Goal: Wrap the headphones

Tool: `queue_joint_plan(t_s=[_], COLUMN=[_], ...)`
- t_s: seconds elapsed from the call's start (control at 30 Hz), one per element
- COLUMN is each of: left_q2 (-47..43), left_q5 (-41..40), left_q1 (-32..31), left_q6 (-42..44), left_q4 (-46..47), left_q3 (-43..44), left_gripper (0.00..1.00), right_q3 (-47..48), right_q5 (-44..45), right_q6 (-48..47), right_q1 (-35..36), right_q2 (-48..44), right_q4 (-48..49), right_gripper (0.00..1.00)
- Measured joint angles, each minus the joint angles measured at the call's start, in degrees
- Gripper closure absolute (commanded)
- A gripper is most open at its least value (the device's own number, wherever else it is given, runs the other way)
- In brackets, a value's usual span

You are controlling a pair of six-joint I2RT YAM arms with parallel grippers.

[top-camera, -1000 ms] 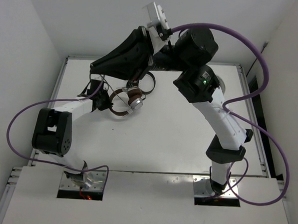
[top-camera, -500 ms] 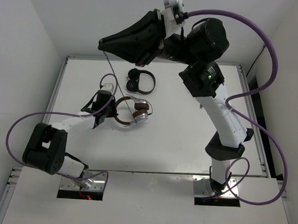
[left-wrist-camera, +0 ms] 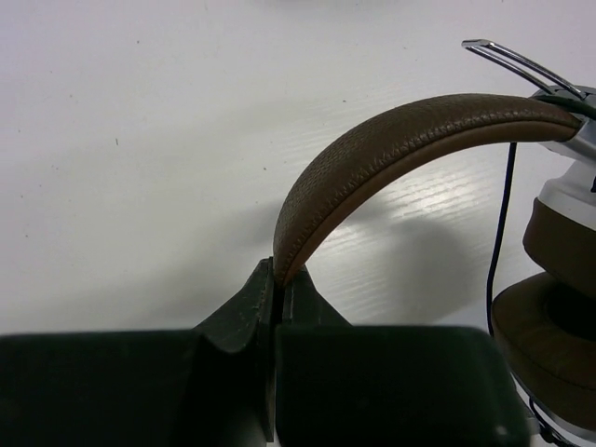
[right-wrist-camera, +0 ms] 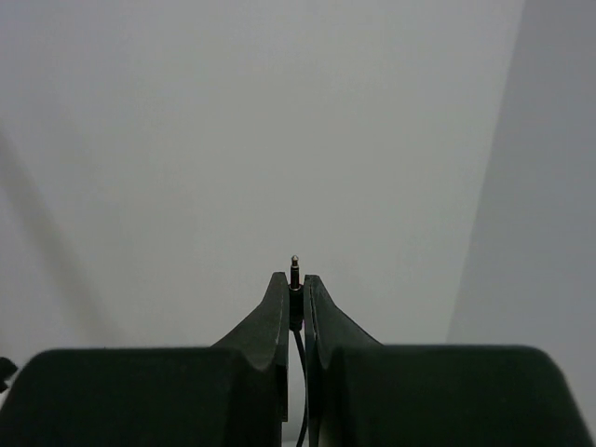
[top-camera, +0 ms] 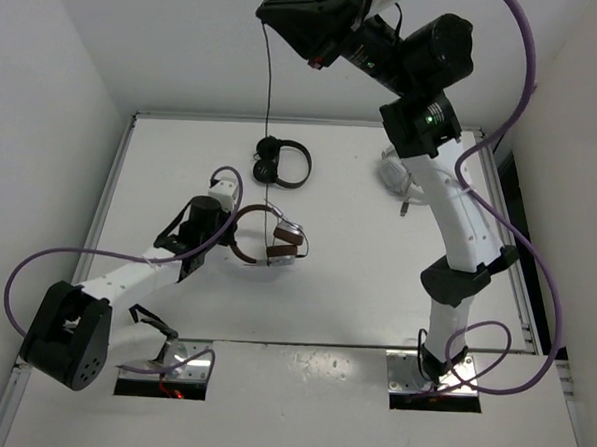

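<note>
The headphones (top-camera: 268,238) with brown headband and silver-and-brown earcups are held above the table left of centre. My left gripper (top-camera: 225,236) is shut on the brown headband (left-wrist-camera: 391,154), seen pinched between the fingertips in the left wrist view. An earcup (left-wrist-camera: 559,307) shows at the right edge there. My right gripper (top-camera: 264,9) is raised high near the back wall and is shut on the plug (right-wrist-camera: 295,279) of the thin black cable (top-camera: 268,112). The cable hangs taut from that gripper down to the earcup.
All-black headphones (top-camera: 282,163) lie on the table behind the brown ones, close to the hanging cable. White headphones (top-camera: 396,174) lie at the back right, partly hidden by the right arm. The walls stand close on the left and at the back.
My right gripper has risen and moved right with the plug, pulling the cable straight. My left gripper has shifted only a little, keeping the headphones left of the table's middle.
</note>
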Motion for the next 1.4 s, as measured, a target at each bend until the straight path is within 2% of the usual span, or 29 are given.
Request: queue_joint_plan(t_s=[0.2,0.43,0.93,1.13,1.4], left_q2=[-1.77,-7.82,-19.34,-19.85,-19.23], left_q5=[1.40,4.31,6.56,9.27,15.80], left_q1=[-0.09,-0.24,2.10,5.07,9.77], left_q6=[1.66,1.66,-2.08,-4.94,-9.53], left_q4=[-0.46,-2.10,-11.87,-15.65,-17.70], left_q3=[-0.11,-0.11,-0.11,1.31,8.96], left_gripper=[1.00,1.00,1.00,1.00,1.00], right_q3=[-6.08,-12.17,-15.50,-17.73,-21.27], right_q5=[1.97,3.45,5.38,5.22,4.13], right_q6=[2.69,6.32,9.57,9.70,9.46], right_q1=[-5.53,-13.46,-26.51,-29.97,-31.41], right_q2=[0.00,1.36,5.64,5.64,7.28], right_q4=[3.30,5.88,7.10,7.54,6.97], right_gripper=[1.00,1.00,1.00,1.00,1.00])
